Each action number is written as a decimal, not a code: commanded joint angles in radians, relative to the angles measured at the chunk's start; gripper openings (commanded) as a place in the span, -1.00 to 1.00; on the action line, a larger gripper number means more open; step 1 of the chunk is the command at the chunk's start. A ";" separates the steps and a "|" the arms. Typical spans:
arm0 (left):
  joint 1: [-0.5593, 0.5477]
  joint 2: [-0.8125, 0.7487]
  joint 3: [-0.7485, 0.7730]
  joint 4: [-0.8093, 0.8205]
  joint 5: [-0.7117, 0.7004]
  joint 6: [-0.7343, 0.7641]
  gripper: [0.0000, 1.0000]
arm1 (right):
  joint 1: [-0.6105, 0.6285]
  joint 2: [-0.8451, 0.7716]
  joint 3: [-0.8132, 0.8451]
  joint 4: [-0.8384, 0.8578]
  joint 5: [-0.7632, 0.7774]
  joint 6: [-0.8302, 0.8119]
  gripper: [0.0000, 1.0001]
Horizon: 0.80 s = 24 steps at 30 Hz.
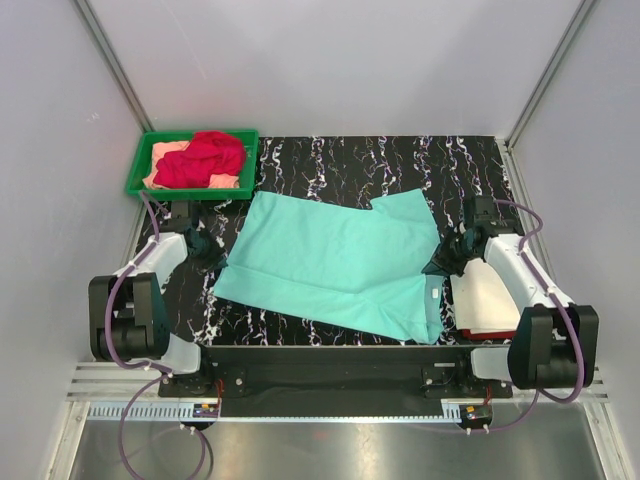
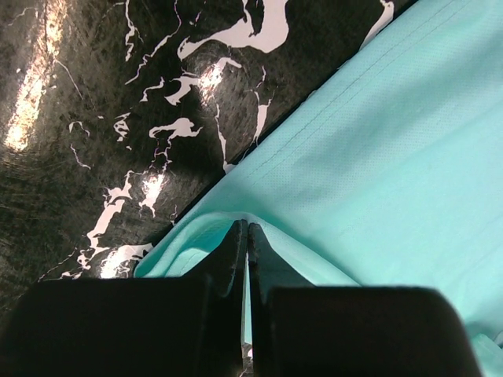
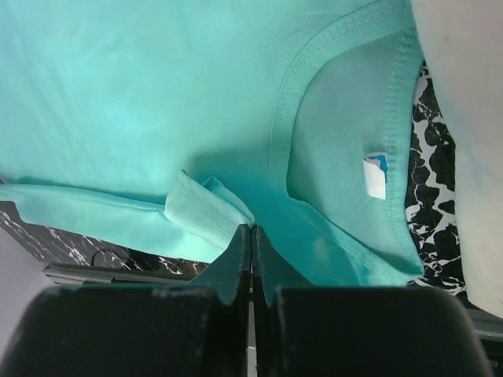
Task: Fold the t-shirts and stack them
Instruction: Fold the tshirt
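A mint-teal t-shirt (image 1: 340, 265) lies spread across the middle of the black marbled table (image 1: 400, 165). My left gripper (image 1: 212, 248) is shut on its left edge, and the cloth rises to a peak at the fingertips (image 2: 236, 239). My right gripper (image 1: 445, 258) is shut on the shirt's right side beside the collar (image 3: 283, 118), next to a folded-over sleeve hem (image 3: 206, 208). A red t-shirt (image 1: 203, 157) lies crumpled on a peach one (image 1: 167, 152) in the tray. A folded cream-white t-shirt (image 1: 487, 298) sits under the right arm, with a red edge (image 1: 490, 333) showing beneath it.
The green plastic tray (image 1: 137, 170) stands at the table's back left corner. Grey walls close in the left, right and back sides. The arm bases and a black rail (image 1: 330, 365) run along the near edge. A white neck label (image 3: 376, 174) shows inside the collar.
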 commanded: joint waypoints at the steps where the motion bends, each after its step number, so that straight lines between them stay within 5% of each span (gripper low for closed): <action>1: -0.002 0.010 0.006 0.050 -0.019 -0.020 -1.00 | 0.004 0.028 0.051 0.053 -0.003 -0.036 -1.00; 24: -0.001 0.050 0.002 0.093 0.008 -0.040 -1.00 | 0.002 0.083 0.040 0.135 -0.013 -0.063 -1.00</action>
